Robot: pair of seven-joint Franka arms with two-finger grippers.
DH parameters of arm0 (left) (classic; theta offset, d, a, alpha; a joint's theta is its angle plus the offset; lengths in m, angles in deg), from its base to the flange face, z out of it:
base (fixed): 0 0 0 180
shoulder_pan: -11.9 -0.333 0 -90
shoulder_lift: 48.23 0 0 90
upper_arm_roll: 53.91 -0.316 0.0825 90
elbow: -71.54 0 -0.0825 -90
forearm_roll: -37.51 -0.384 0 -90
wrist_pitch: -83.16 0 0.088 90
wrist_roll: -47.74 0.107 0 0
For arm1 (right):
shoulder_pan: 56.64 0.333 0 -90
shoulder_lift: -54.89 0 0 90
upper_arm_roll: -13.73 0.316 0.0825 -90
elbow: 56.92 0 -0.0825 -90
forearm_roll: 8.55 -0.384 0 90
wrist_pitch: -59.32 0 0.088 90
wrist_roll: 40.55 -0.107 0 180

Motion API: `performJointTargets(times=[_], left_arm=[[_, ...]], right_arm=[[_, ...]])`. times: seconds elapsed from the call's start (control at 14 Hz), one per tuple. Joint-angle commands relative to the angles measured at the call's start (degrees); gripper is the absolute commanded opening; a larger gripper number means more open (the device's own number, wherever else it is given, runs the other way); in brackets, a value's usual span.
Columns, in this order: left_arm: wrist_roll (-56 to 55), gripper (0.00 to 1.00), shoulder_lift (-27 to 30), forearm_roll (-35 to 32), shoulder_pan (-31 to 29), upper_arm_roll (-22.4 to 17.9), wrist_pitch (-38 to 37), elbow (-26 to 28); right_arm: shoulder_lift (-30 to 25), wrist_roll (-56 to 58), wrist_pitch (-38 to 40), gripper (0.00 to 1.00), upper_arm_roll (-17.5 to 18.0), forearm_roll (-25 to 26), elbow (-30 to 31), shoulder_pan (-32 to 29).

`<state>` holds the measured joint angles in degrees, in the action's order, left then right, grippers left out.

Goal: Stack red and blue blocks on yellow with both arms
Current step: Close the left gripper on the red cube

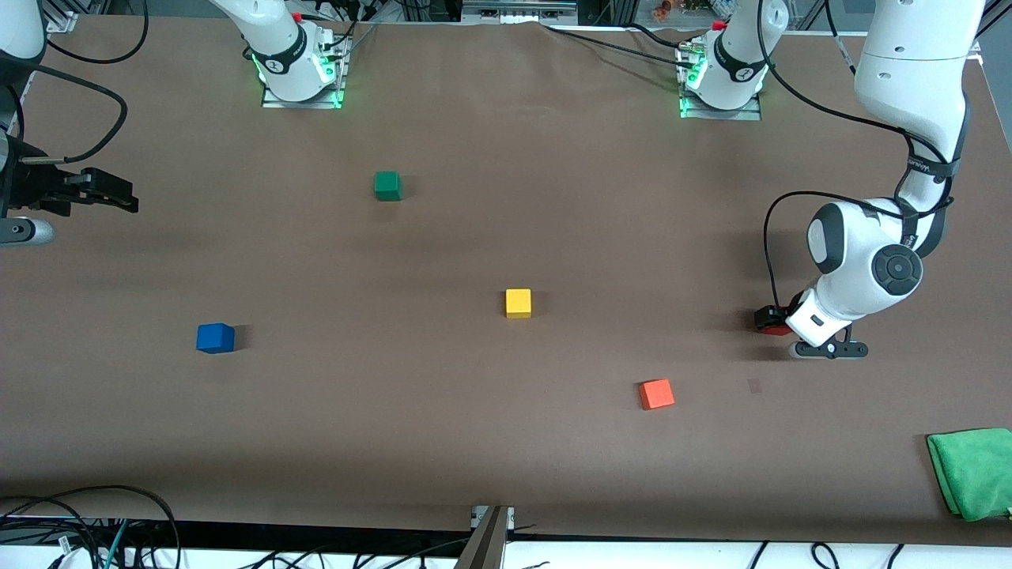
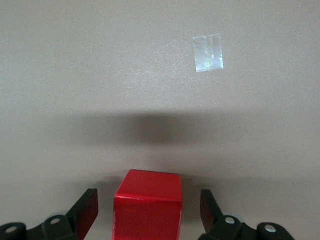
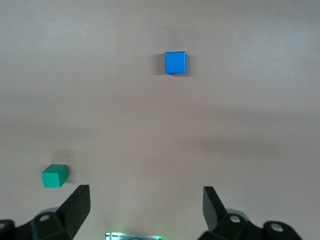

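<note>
The red block (image 1: 776,327) (image 2: 148,205) rests on the table at the left arm's end. My left gripper (image 1: 771,320) (image 2: 149,195) is down around it, open, one finger on each side with a gap at both. The yellow block (image 1: 519,303) stands mid-table. The blue block (image 1: 215,337) (image 3: 175,62) lies toward the right arm's end, nearer the front camera than the yellow one. My right gripper (image 1: 125,202) (image 3: 145,190) hangs open and empty over the right arm's end of the table, waiting.
A green cube (image 1: 387,186) (image 3: 54,176) sits closer to the robot bases. An orange cube (image 1: 656,393) lies nearer the front camera than the yellow block. A green cloth (image 1: 972,470) is at the front corner by the left arm's end. A tape patch (image 2: 208,52) marks the table near the red block.
</note>
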<state>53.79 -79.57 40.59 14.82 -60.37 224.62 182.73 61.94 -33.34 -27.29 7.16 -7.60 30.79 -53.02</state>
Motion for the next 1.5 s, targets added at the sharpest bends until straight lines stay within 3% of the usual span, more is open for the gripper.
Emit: performJointTargets(times=[0.0, 0.64, 0.78, 0.86, 1.28, 1.43], left_arm=[[2.47, 0.91, -0.39, -0.19, -0.02, -0.13, -0.57, -0.8], [2.65, 0.9, -1.27, -0.19, -0.19, -0.05, 0.05, -0.19], [2.73, 0.67, -1.27, -0.19, -0.19, -0.05, -0.04, -0.28], [2.73, 0.63, -1.27, -0.19, -0.19, -0.05, -0.3, -0.28], [2.73, 0.92, -0.57, -0.19, -0.19, -0.13, -0.57, -0.36], [2.73, 0.93, -0.57, -0.19, -0.19, -0.13, -0.57, -0.28]], right_arm=[[0.77, 0.44, 0.31, 1.0, 0.32, -0.16, -1.23, -0.55], [0.77, 0.44, 0.31, 1.0, 0.32, -0.16, -1.23, -0.55], [0.77, 0.44, 0.31, 1.0, 0.32, -0.16, -1.23, -0.46], [0.77, 0.44, 0.31, 1.0, 0.32, -0.16, -1.23, -0.46], [0.77, 0.35, 0.22, 1.0, 0.32, -0.08, -1.23, -0.46], [1.64, 0.44, 0.22, 1.0, 0.41, -0.08, -1.23, -0.46]])
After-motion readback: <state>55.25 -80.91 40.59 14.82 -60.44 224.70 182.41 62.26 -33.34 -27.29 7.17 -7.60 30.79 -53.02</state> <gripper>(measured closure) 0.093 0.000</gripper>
